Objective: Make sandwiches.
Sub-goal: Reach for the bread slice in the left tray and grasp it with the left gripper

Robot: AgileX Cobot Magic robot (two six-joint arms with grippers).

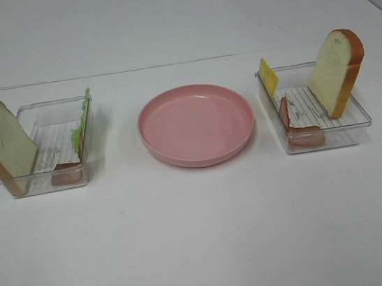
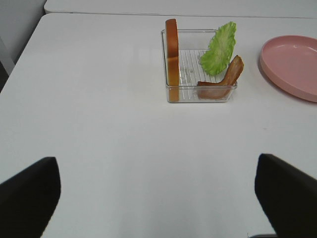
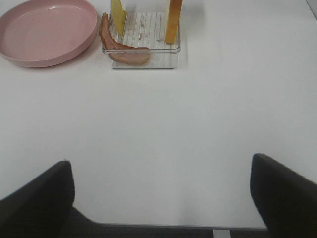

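Exterior high shows you white, brown-crusted toy bread slices (image 1: 4,143) (image 1: 336,71) upright in clear plastic trays (image 1: 45,106) (image 1: 331,135) flanking the round pink plate (image 1: 200,159); probably light and stiff; pinch the flat faces; left pincer (image 2: 156,163) and right pincer (image 3: 159,163) gape empty.

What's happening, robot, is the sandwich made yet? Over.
Open and empty: left gripper, right gripper. Nothing stacked yet: bread, lettuce, meat, cheese in trays. Nothing blocking them.

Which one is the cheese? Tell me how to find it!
Start at the round pink plate, then go to the clear tray on its right. The cheese is the thin square standing at the tray's side nearest the plate. It alone is yellow; the bread slice is white, the meat strip reddish-brown.
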